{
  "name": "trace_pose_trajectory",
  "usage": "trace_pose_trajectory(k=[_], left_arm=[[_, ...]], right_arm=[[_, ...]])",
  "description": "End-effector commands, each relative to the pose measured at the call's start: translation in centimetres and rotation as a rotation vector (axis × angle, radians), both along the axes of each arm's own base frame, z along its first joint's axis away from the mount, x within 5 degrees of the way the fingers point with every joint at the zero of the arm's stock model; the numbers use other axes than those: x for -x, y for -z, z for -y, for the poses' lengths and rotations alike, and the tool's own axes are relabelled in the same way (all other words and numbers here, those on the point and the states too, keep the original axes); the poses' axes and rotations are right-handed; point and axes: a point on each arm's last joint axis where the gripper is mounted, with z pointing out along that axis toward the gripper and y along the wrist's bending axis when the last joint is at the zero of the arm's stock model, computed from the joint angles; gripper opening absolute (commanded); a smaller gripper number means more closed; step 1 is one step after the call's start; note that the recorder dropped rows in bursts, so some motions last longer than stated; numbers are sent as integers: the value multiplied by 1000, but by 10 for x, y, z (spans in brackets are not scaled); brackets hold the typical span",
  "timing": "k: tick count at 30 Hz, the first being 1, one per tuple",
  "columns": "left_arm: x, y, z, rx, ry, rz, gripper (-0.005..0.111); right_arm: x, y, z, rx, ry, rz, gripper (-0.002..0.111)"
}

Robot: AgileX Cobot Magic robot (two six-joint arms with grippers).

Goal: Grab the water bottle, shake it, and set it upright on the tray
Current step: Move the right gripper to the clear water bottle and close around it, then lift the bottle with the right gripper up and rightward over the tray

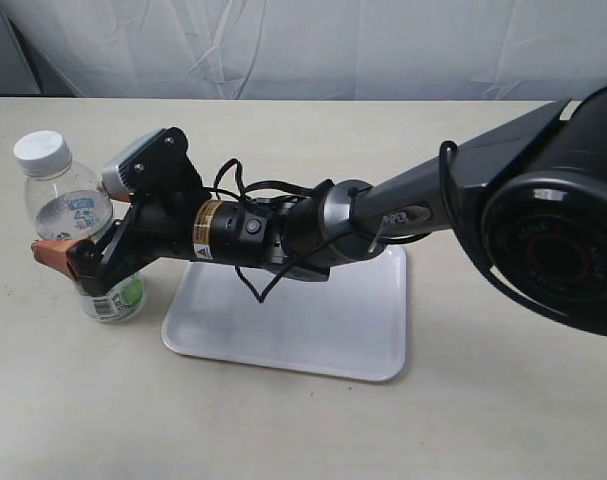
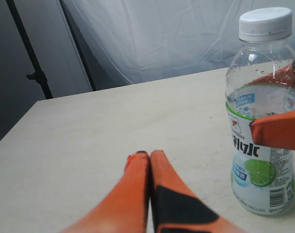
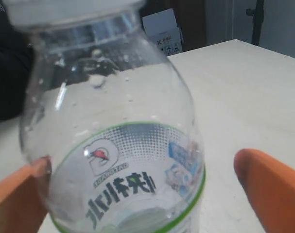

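**Right gripper straddles the bottle, grasp not yet closed**

The right gripper (image 3: 142, 165) is open around the bottle (image 1: 68, 205) at its label. In the right wrist view one orange finger (image 3: 18, 194) lies against the bottle's side, or very nearly, and the other (image 3: 271, 189) stands clear of it with table showing between. It has hold of nothing. The left gripper (image 2: 147, 156) has its fingers pressed together on nothing and points over bare table (image 1: 483, 430), with the bottle off to one side.

The bottle stands upright on the table, cap (image 1: 41, 150) on and partly filled with clear liquid. In the exterior view it sits at the tray's (image 1: 323, 330) 9 o'clock, just beside the rim and not on it. The right arm comes in from 3 o'clock, passing over the tray to reach it.

The step in hand looks like the pick-up, at the point of closing. The next move calls for the jaws to close squarely on the waist, firmly enough to survive a shake, since the plastic is smooth and may give a little. The free finger has more gap to close than the other, so an uneven squeeze could nudge or tip the bottle. Lifting, shaking and standing it on the tray are all yet to be done.
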Motion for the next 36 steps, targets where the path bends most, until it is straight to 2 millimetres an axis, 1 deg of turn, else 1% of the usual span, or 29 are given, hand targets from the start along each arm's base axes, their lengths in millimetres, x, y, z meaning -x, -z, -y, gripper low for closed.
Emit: trace_pose_trajectory(k=[1, 4, 9, 13, 14, 16, 17, 18, 19, 21, 23, 24, 25, 26, 27, 28, 30, 31, 32, 33, 34, 35, 36], left_arm=[[0, 1, 0, 7, 0, -1, 0], [0, 1, 0, 7, 0, -1, 0], [0, 1, 0, 7, 0, -1, 0], [0, 1, 0, 7, 0, -1, 0], [0, 1, 0, 7, 0, -1, 0], [0, 1, 0, 7, 0, -1, 0], [0, 1, 0, 7, 0, -1, 0], [0, 1, 0, 7, 0, -1, 0], [0, 1, 0, 7, 0, -1, 0], [0, 1, 0, 7, 0, -1, 0], [0, 1, 0, 7, 0, -1, 0], [0, 1, 0, 7, 0, -1, 0], [0, 1, 0, 7, 0, -1, 0], [0, 1, 0, 7, 0, -1, 0], [0, 1, 0, 7, 0, -1, 0], [0, 1, 0, 7, 0, -1, 0], [0, 1, 0, 7, 0, -1, 0], [0, 1, 0, 7, 0, -1, 0], [0, 1, 0, 7, 0, -1, 0], [0, 1, 0, 7, 0, -1, 0], [0, 1, 0, 7, 0, -1, 0], [0, 1, 0, 7, 0, -1, 0], [0, 1, 0, 7, 0, -1, 0]], right_arm=[[2, -4, -3, -18, 21, -13, 104], [5, -3, -6, -16, 50, -23, 104], [12, -1, -12, 18, 91, 37, 104], [10, 0, -12, 31, 152, 31, 104], [10, 0, -12, 34, 164, 21, 102], [8, 2, -11, 47, 181, 5, 91], [8, 3, -11, 57, 186, 0, 79], [8, 4, -11, 72, 189, -3, 61], [8, 4, -11, 75, 186, 0, 41], [9, 5, -11, 86, 171, -14, 3], [10, 3, -11, 103, 167, -7, 6], [10, -1, -10, 114, 172, -7, 6], [9, -13, -7, 154, 192, -5, 3], [8, -20, -5, 180, 203, -3, 2], [8, -47, 1, 221, 235, 5, -1], [9, -59, 5, 237, 249, 8, -1], [15, -125, 28, 275, 303, 66, -1], [18, -145, 36, 268, 312, 95, -1], [25, -181, 52, 239, 332, 132, -1], [30, -201, 62, 215, 343, 148, -1], [40, -231, 81, 171, 357, 175, -1], [45, -236, 89, 160, 358, 179, -1], [54, -222, 102, 174, 348, 152, -1]])
